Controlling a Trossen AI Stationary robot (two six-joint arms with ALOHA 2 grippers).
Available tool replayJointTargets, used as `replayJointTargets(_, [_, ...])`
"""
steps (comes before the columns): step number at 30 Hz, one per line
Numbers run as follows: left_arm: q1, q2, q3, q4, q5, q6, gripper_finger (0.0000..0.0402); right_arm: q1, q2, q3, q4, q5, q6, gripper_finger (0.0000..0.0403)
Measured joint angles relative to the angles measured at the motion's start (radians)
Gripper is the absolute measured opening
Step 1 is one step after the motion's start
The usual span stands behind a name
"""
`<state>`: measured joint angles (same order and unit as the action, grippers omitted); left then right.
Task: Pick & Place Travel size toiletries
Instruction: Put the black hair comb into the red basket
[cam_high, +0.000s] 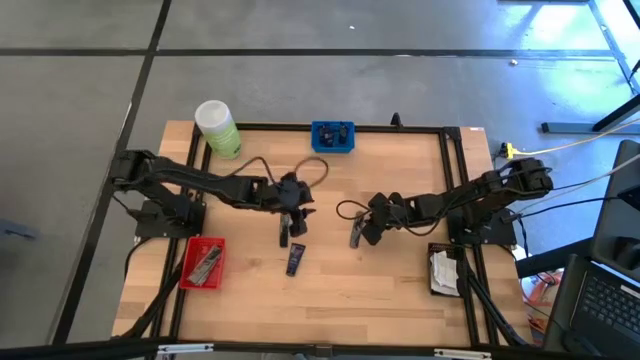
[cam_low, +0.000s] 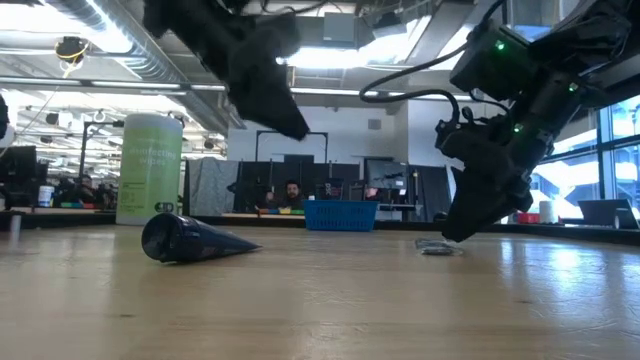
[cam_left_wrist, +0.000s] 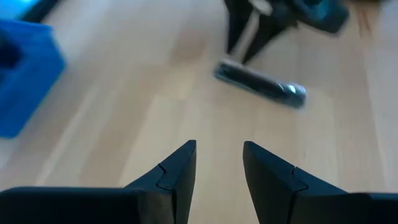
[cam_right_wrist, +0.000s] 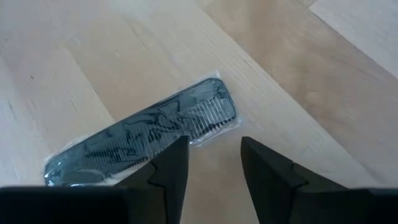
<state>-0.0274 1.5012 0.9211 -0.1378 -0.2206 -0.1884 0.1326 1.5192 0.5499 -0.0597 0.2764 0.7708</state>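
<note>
A black comb in a clear packet (cam_right_wrist: 143, 134) lies flat on the table at mid-right (cam_high: 354, 238). My right gripper (cam_right_wrist: 214, 162) stands open just over the packet's end, with bare table showing between its fingers. In the low view it hangs low over the packet (cam_low: 435, 245). A dark navy tube (cam_high: 296, 260) lies on its side near the table's middle (cam_low: 190, 240). My left gripper (cam_left_wrist: 219, 162) is open with nothing in it, raised above the table (cam_low: 285, 110) beside the tube (cam_high: 297, 220). It faces the packet (cam_left_wrist: 261, 84). My right gripper has one fingertip (cam_right_wrist: 171, 158) in front of the packet's end edge (cam_right_wrist: 199, 134); I cannot tell whether it touches. The packet lies flat on the table, outside the gap between the fingers.
A red tray (cam_high: 203, 262) holding slim items sits at the near left. A black tray (cam_high: 443, 270) with white sachets sits at the near right, and a blue tray (cam_high: 332, 137) at the far edge. A big light-green bottle (cam_high: 218, 128) stands at the far left.
</note>
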Motion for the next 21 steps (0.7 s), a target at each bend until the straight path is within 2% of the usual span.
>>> replayJointTargets(5, [-0.015,0.123,0.0,0.098,0.058,0.096,0.0131,-0.002,0.0,0.0,0.0,0.0,0.0,0.0172])
replayJointTargets(10, [-0.032,0.208,0.0,0.258,0.059,0.149,0.013,-0.006,-0.001,0.0,0.0,0.009,0.0,0.0182])
replayJointTargets(13, [-0.049,0.248,0.0,0.357,0.074,0.18,0.0128,-0.016,-0.001,0.0,-0.001,0.033,0.0,0.0178])
replayJointTargets(21, [-0.083,0.292,0.0,0.437,0.078,0.188,0.0128,-0.027,-0.001,0.001,0.001,0.032,0.0,0.0146])
